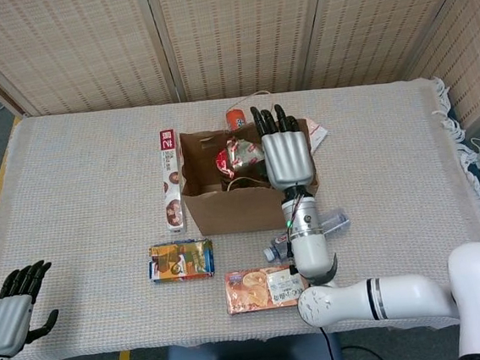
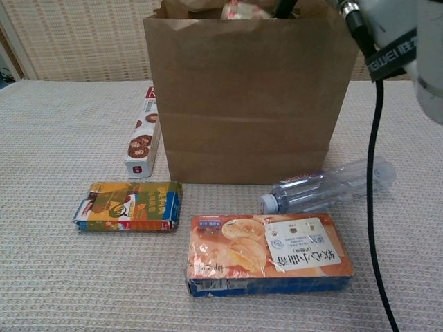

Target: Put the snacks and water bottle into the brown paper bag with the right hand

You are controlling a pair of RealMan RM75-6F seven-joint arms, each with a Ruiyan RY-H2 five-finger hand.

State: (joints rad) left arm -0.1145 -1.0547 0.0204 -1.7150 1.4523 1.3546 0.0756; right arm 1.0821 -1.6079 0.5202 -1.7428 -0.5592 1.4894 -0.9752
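Observation:
The brown paper bag [image 1: 226, 211] [image 2: 249, 104] stands open at the table's middle. My right hand [image 1: 286, 154] hovers over its right half, fingers stretched straight and pointing away. A silver-red snack packet [image 1: 239, 156] [image 2: 239, 8] lies in the bag's mouth beside the hand's thumb side, with no finger visibly around it. The water bottle [image 1: 333, 220] [image 2: 332, 183] lies in front of the bag, partly hidden by my forearm. Nearer me lie an orange biscuit box [image 1: 259, 289] [image 2: 266, 252] and a yellow-blue packet [image 1: 181, 260] [image 2: 130, 205]. My left hand [image 1: 14, 308] hovers open at the near left edge.
A long white-red cookie box [image 1: 170, 178] [image 2: 142, 142] lies along the bag's left side. An orange can [image 1: 236, 116] stands just behind the bag. My right arm's black cable [image 2: 376, 173] hangs in front of the bottle. Woven screens close off the back.

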